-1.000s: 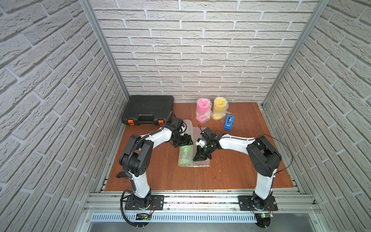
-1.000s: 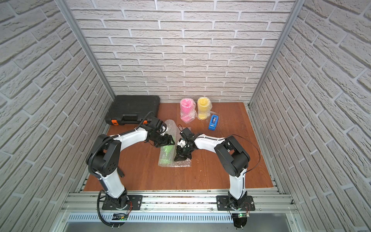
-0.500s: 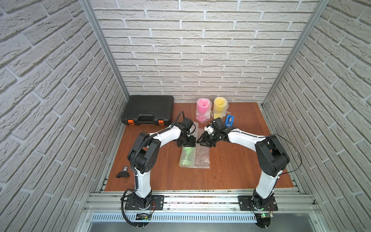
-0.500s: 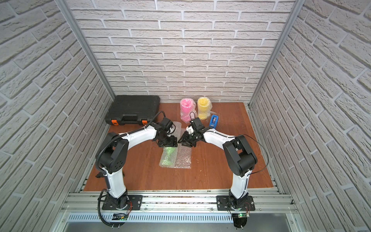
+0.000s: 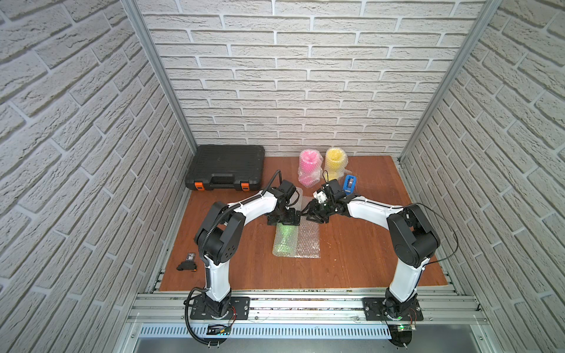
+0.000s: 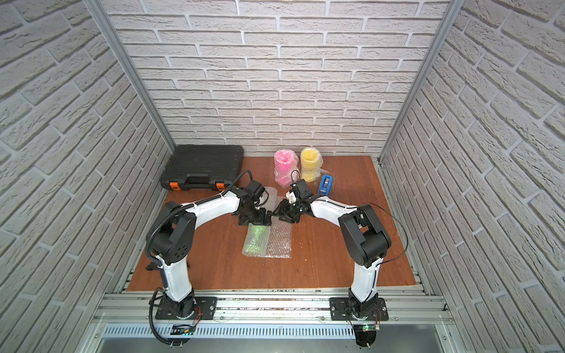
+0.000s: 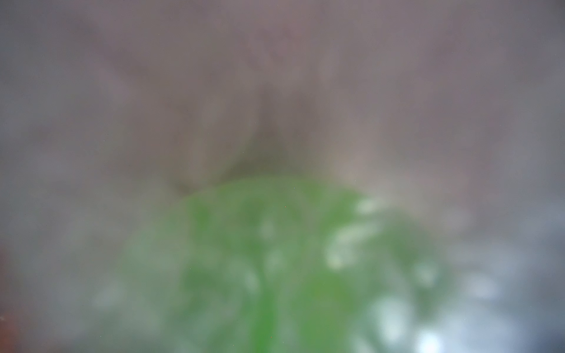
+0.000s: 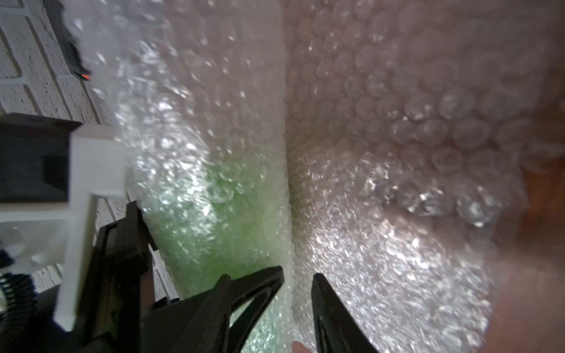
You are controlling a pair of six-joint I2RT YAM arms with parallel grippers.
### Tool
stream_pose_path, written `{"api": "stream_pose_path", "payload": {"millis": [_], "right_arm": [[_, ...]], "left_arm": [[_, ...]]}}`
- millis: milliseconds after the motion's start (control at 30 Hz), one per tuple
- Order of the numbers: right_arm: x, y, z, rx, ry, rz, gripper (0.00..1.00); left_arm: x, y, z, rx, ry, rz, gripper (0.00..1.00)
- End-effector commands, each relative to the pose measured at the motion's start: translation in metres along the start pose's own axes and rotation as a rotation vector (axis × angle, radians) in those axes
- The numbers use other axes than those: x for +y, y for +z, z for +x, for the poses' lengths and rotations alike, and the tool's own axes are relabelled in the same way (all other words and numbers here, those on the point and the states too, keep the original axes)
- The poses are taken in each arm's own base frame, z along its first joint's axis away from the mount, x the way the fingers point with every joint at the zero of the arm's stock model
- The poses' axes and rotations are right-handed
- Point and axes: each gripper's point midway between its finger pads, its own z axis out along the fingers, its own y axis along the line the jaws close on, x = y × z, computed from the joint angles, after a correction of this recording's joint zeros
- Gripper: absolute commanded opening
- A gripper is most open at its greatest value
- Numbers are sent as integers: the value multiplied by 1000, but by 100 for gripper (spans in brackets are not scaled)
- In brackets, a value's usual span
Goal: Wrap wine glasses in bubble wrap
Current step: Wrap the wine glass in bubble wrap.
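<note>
Top view, left claw (image 5: 282, 218): centre frame, at the upper end of the lime green goblet (image 5: 286, 237); whether it is spread I cannot tell.
Bubble wrap (image 5: 308, 243): partly round the goblet lying on the worktop (image 5: 351, 253), loose flap to the right.
Right claw (image 8: 297, 272): jaws parted astride the flap's fold, probably to carry it over.

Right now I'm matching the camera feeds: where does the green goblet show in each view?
Both top views: the green goblet lies on the table, centre.
Left wrist: the blurred green patch, very close.
Right wrist: the green glow under the film.
Shared landmark: the bubble wrap covering it.
</note>
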Motion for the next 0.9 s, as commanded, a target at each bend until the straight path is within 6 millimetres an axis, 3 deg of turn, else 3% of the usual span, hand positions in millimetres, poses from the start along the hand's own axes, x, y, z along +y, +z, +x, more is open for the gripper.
{"api": "stream_pose_path", "payload": {"millis": [0,567,767,867], "right_arm": [[7,-14,4,-26,-38,-11,44],[3,-28,20,-10,-38,-4,43],[15,-20,27,39,-79,-58,54],[18,-13,27,58,-85,-71,55]], "left_arm": [[-9,-25,-4,-56,2,38,98],[-37,-42,-13,-117,-54,258,90],[-42,-44,-17,-126,-74,307,91],[-44,-43,-18,-128,-80,327,89]]}}
